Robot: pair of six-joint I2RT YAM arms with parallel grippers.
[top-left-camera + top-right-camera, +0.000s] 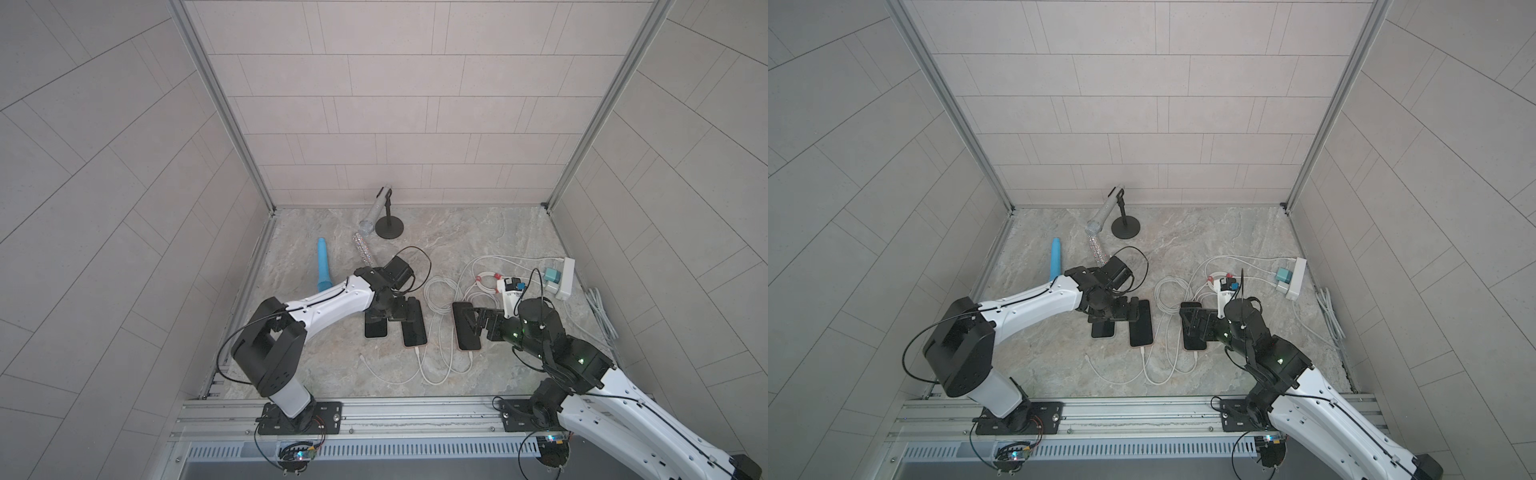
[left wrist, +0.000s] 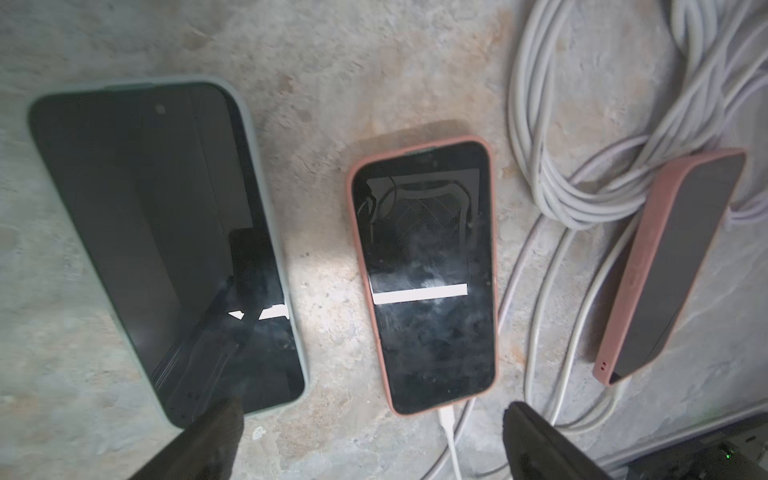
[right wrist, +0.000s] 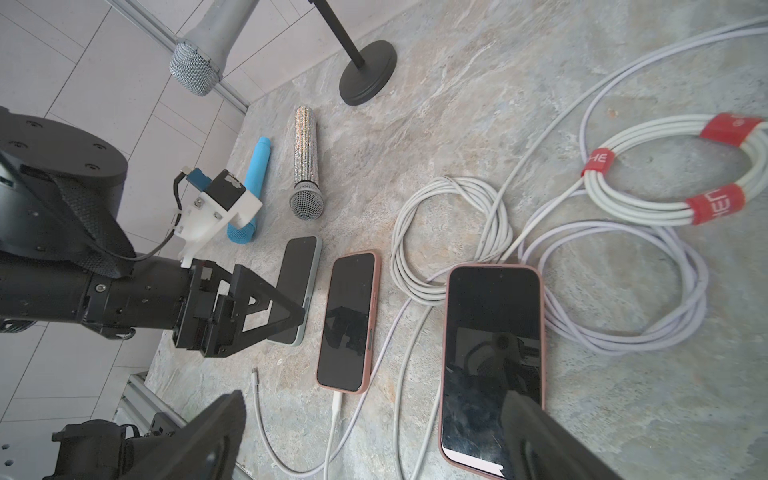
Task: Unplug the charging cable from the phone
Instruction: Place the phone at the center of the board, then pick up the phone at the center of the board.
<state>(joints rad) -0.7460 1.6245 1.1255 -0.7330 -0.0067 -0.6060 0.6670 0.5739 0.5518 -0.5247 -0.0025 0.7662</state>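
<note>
Both top views high overhead, looking down on the whole tabletop [image 1: 478,232], wrist views close, sharing the middle phone [image 2: 424,274].

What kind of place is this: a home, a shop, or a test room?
Most likely a robot test cell, not a home. Tiled wall panels sit in a bare metal frame, two arms are bolted to a rail, and phones, cables and microphones lie as props.

The left arm [image 1: 328,303] is reaching forward and inward from its base, its wrist tilting downward. The left gripper [image 2: 374,407] is hanging with its jaws spread wide, gripping nothing. The right arm [image 1: 623,399] is stretching forward and inward too. The right gripper [image 3: 374,399] is pointing toward the left one, its jaws gaping wide and empty.
</note>
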